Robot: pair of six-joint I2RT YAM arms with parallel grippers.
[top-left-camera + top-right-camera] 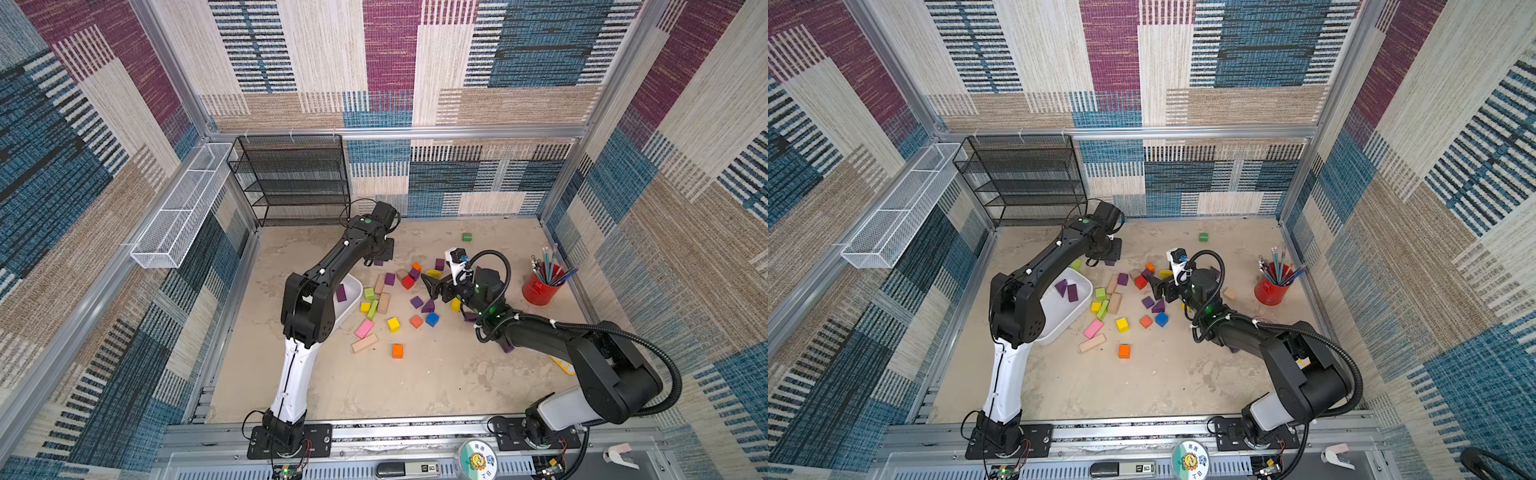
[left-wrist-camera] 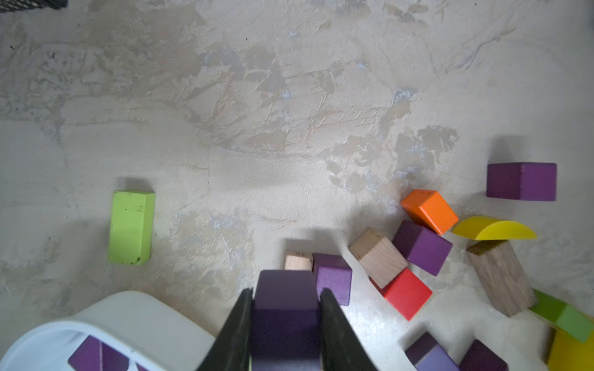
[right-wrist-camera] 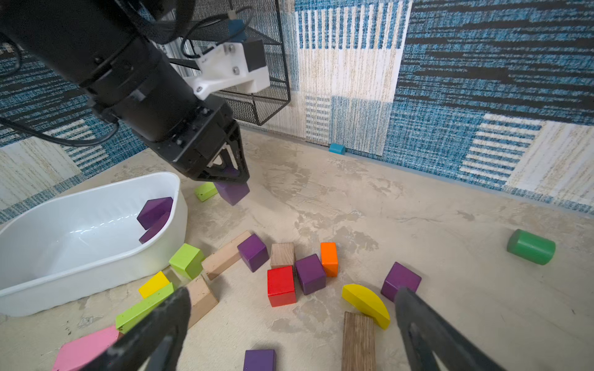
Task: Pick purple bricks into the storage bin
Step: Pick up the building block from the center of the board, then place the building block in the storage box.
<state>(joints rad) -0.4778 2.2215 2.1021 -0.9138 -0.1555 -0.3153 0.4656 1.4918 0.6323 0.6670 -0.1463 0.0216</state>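
Observation:
My left gripper is shut on a purple brick, held well above the table off the far end of the white storage bin; the right wrist view shows this brick hanging below the fingers. Two purple bricks lie inside the bin. Several more purple bricks lie loose among the coloured blocks mid-table. My right gripper is open and empty, well above that pile; in both top views it points left.
Red, orange, yellow, green, pink, blue and bare-wood blocks are scattered to the right of the bin. A green cylinder lies far back. A red pencil cup stands at the right, a black mesh rack at the back left, a white wire basket on the left wall.

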